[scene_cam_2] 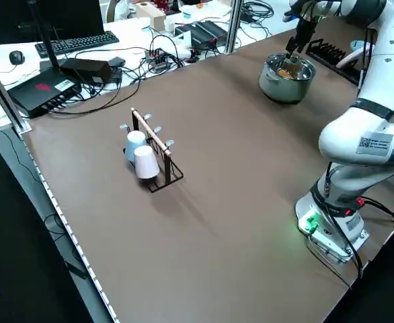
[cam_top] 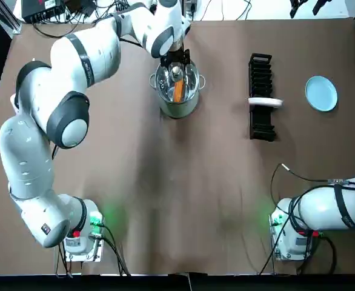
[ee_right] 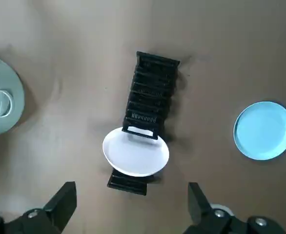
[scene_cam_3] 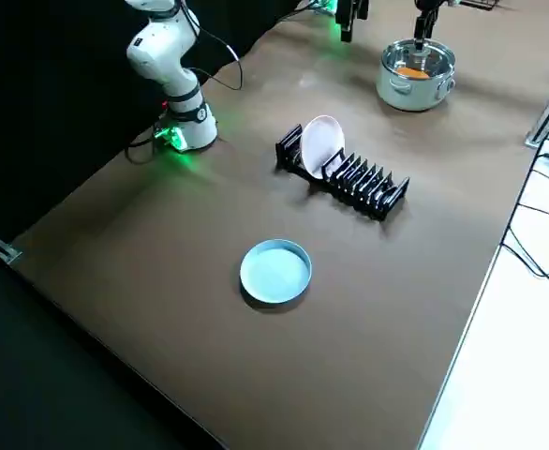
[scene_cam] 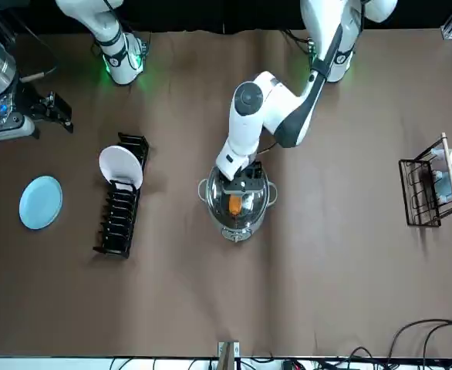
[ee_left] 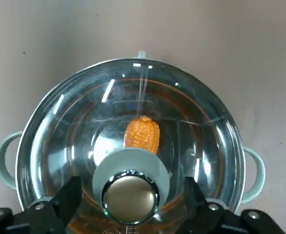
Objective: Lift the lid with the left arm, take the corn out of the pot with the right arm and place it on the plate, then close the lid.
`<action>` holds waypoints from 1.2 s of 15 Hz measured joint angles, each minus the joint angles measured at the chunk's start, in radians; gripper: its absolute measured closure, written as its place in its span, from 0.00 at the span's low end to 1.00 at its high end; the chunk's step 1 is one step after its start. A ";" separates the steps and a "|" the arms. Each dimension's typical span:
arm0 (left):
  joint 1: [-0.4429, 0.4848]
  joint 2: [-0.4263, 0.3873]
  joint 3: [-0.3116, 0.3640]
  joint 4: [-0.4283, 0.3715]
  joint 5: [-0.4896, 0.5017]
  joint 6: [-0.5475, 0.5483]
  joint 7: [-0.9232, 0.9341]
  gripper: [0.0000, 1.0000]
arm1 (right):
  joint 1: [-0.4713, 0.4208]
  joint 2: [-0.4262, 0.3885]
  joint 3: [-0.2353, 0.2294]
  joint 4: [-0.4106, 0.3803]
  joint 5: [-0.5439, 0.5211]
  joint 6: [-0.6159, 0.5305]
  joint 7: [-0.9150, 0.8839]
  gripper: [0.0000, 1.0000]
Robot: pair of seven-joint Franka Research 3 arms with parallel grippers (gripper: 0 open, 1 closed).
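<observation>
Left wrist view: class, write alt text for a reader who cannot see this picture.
The left hand hangs open over a steel pot, its fingers on either side of the knob of the glass lid, not touching it. Through the closed lid shows a piece of orange corn in the pot, which stands on a brown table.

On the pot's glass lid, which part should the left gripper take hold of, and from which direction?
Take the round metal knob at the centre of the lid, from straight above: the lid lies flat on the pot, and the knob is its only raised part. The left gripper hangs open astride it; the right gripper idles off to the side.
</observation>
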 joint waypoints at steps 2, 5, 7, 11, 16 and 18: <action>-0.022 0.013 0.022 0.009 0.000 0.000 -0.011 0.09 | 0.000 0.000 0.000 0.000 0.000 0.000 0.000 0.00; -0.034 0.019 0.033 0.014 0.000 0.000 -0.014 0.18 | 0.000 0.000 0.000 0.000 0.000 0.000 0.000 0.00; -0.034 0.019 0.034 0.016 0.000 0.000 -0.015 0.22 | 0.000 0.000 0.000 0.000 0.000 -0.001 0.000 0.00; -0.034 0.018 0.037 0.017 0.002 -0.001 -0.026 0.47 | 0.002 0.000 0.000 0.000 0.000 -0.001 0.000 0.00; -0.034 0.018 0.038 0.017 0.003 -0.002 -0.029 0.49 | 0.005 0.000 0.001 0.000 0.000 -0.001 0.000 0.00; -0.034 0.018 0.038 0.017 0.003 -0.002 -0.029 0.50 | 0.011 0.000 0.001 0.000 0.000 -0.001 0.000 0.00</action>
